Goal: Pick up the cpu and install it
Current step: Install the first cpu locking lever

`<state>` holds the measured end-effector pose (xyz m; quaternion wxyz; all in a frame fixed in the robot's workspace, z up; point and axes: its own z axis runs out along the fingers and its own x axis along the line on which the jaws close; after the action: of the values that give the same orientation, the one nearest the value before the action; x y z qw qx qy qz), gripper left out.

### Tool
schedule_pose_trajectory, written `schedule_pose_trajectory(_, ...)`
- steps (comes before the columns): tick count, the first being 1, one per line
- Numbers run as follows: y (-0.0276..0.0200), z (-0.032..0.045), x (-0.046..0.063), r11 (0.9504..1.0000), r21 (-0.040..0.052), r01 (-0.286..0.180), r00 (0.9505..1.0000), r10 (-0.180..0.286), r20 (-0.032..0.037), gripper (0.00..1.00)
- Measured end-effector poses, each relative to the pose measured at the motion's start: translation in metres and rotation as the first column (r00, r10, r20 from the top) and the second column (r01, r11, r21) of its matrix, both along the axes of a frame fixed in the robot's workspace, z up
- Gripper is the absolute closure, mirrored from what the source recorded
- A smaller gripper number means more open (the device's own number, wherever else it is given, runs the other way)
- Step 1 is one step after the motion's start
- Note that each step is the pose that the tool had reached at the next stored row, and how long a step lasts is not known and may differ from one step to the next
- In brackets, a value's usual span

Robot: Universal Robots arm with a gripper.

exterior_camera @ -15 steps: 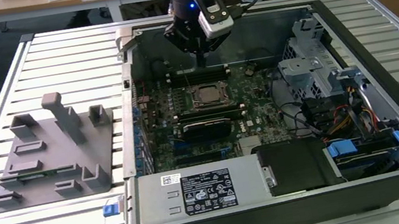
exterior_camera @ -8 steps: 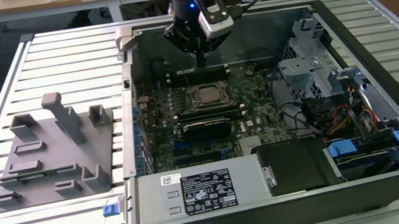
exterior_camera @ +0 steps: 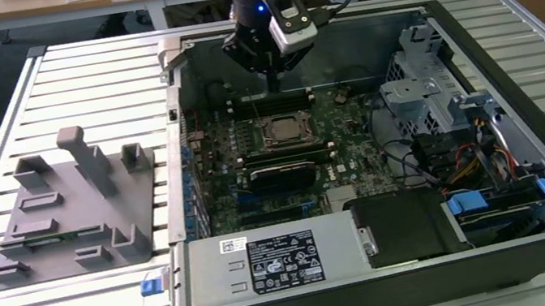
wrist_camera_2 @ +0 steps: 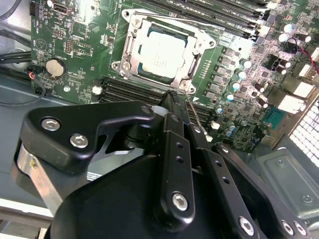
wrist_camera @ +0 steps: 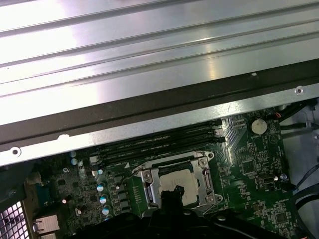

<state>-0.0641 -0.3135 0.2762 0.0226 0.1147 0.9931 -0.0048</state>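
The cpu [exterior_camera: 283, 129] is a silver-grey square chip lying flat in the metal socket frame [wrist_camera_2: 130, 46] on the green motherboard inside the open computer case. It shows in both wrist views, cpu [wrist_camera_2: 162, 52] and cpu [wrist_camera: 177, 180]. My gripper [exterior_camera: 273, 85] hangs above the board, just behind the socket toward the back of the case. In the second wrist view the black fingers [wrist_camera_2: 174, 129] run together to one tip, so the gripper [wrist_camera_2: 172, 94] is shut with nothing in it and clear of the chip. A thin socket lever [wrist_camera_2: 197, 118] lies beside the fingertips.
Long black memory sticks [exterior_camera: 270, 104] flank the socket front and back. A metal drive cage [exterior_camera: 426, 87] and cables fill the exterior view's right side of the case. The power supply [exterior_camera: 268, 262] sits at the front. A grey part holder [exterior_camera: 73, 205] stands on the slatted table [exterior_camera: 74, 77].
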Motion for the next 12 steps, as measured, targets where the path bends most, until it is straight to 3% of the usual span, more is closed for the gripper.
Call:
schedule_pose_trajectory(7,0.0000,0.0001,-0.0001,1.0000,0.0000,0.000,1.0000,0.000,-0.0020,0.89)
schedule_pose_trajectory(11,0.0000,0.0007,-0.0001,1.0000,0.0033,-0.004,0.9997,0.004,-0.0235,0.89)
schedule_pose_trajectory(12,0.0000,0.0007,-0.0001,1.0000,0.0044,-0.007,0.9997,0.007,-0.0248,0.89)
